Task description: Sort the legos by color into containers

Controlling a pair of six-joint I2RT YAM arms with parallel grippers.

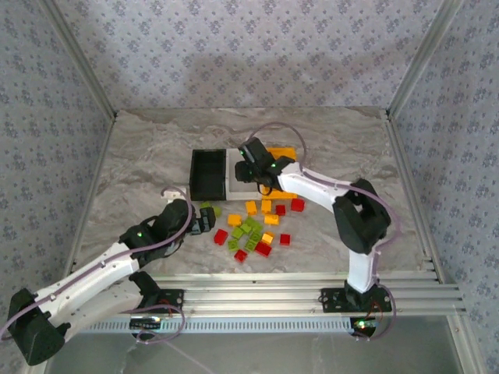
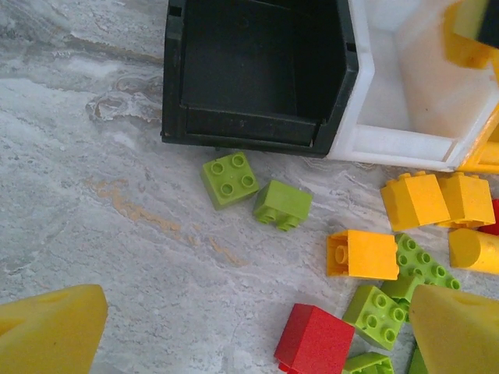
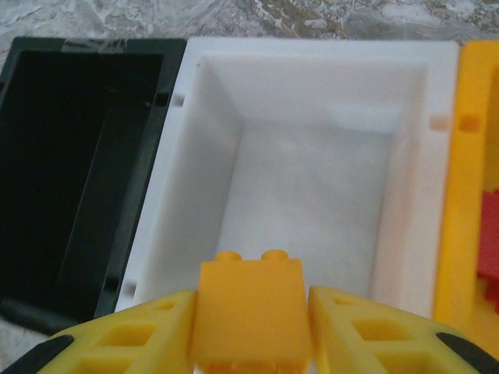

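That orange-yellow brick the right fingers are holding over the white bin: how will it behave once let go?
The orange-yellow brick looks rigid, hard plastic, so it probably won't deform between the fingers. Small and likely hollow, it should be light. Its flat faces suggest it won't roll, though it may bounce or tip inside the white bin.

What we cannot see
Right tool (image 1: 251,166) covers most of the white bin (image 1: 232,185) from above; wrist view crops the orange bin (image 3: 470,187).

The left arm (image 1: 117,261) is folded sharply at the elbow, the left gripper (image 1: 204,220) with jaws spread wide. The right arm (image 1: 327,187) is folded at the elbow, the right gripper (image 3: 249,327) clamped on an orange-yellow brick (image 3: 249,300).
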